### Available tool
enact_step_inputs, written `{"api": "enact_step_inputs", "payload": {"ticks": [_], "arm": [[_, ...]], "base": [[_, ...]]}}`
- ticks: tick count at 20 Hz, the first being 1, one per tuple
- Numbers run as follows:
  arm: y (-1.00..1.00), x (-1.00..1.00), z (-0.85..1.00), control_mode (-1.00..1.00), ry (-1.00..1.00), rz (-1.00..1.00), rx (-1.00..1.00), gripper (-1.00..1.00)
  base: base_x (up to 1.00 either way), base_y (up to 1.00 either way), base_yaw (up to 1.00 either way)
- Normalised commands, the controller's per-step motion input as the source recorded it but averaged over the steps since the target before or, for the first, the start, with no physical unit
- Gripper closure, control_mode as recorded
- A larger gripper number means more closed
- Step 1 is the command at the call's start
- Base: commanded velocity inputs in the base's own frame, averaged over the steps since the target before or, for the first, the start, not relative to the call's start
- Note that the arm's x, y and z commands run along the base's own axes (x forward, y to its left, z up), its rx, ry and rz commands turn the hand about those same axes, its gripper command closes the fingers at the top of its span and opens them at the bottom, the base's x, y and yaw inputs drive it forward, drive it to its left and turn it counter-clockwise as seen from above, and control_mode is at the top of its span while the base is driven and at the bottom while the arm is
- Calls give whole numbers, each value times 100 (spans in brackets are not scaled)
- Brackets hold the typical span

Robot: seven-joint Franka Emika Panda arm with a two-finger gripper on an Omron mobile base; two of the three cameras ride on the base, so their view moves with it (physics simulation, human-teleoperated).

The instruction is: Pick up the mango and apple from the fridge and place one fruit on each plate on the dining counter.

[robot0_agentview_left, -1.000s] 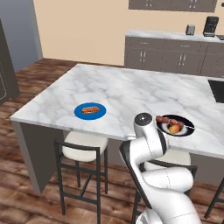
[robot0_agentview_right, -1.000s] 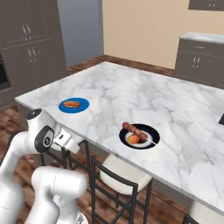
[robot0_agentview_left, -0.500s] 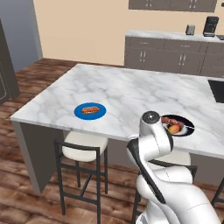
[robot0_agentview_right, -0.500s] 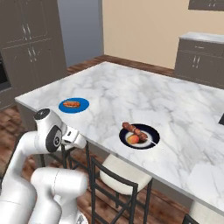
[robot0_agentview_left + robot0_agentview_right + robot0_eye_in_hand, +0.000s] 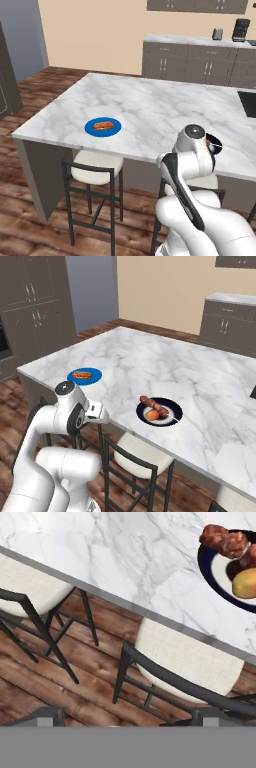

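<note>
Mango seen on dark plate, beside a brown skewer. Judged light, firm, smooth-skinned; best gripped across its middle. Gripper is open and empty.

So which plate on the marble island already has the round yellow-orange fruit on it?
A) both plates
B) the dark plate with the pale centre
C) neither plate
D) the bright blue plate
B: the mango lies on the dark plate beside a brown skewer-like item, while the blue plate carries only a reddish item.
</note>
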Motion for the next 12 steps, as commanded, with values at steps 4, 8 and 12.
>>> {"api": "enact_step_inputs", "payload": {"ticks": [4,8,12], "arm": [[-9,0,0,-100,0,9,0,-100],[0,0,0,100,0,0,0,-100],[0,0,0,100,0,0,0,-100]], "base": [[0,0,0],[-45,-1,18],[-57,20,28]]}}
